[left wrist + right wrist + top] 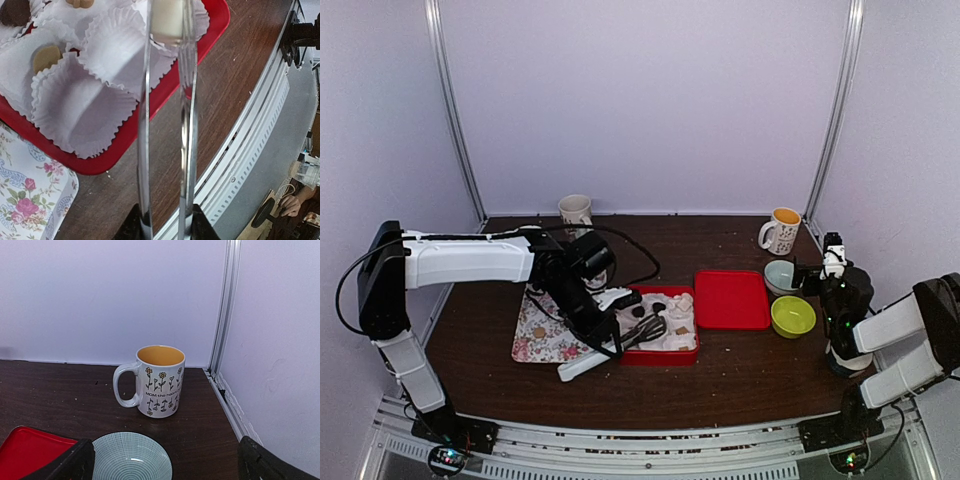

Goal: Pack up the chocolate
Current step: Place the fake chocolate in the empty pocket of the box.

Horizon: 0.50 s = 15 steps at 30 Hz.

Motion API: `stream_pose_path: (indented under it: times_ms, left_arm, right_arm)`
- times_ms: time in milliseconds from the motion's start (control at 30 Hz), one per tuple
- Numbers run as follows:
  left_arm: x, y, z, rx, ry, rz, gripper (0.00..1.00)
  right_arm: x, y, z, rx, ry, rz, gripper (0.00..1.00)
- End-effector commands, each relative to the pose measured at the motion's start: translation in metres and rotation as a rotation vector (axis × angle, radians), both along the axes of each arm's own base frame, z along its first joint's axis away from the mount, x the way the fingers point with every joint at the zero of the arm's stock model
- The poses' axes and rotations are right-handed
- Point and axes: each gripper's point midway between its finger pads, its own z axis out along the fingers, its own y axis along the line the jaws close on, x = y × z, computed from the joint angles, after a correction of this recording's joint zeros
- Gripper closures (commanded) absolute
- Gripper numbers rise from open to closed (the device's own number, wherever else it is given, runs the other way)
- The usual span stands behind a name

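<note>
— Metal tongs [145,150] up close, clenched in the left claw [166,227], tips pinching a pale bit of chocolate [167,20] above the red box [212,37].
— Rest of it?
— Lying in that box among white paper cups [82,110]: a dark piece [14,11], a tan piece [46,57]. Beside the box on the table [215,115], flowered tray [25,200] one side, red lid [731,299] the other.
— Right claw [165,465]?
— Spread wide, grasping nothing, near a striped bowl [131,457], facing a flowered mug [159,382].

Left arm [470,258] outstretched rightward, left gripper [167,227] clamped on tongs [145,125]; right arm [895,330] folded, right gripper [165,460] wide open.
</note>
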Motion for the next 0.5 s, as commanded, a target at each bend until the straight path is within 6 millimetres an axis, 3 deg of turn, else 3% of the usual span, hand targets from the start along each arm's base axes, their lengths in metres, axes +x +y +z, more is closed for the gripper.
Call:
stream_pose_path:
  times_ms: [0, 467]
  left_arm:
    - [-0.0011, 0.0032, 0.0041, 0.006, -0.016, -0.015, 0.81]
    - [-0.0033, 0.0109, 0.0005, 0.035, -0.024, -0.003, 0.74]
  right_arm:
    - [0.0042, -0.0011, 0.0106, 0.008, -0.027, 0.000, 0.00]
    - [0.0042, -0.0011, 0.0107, 0.008, -0.027, 0.000, 0.00]
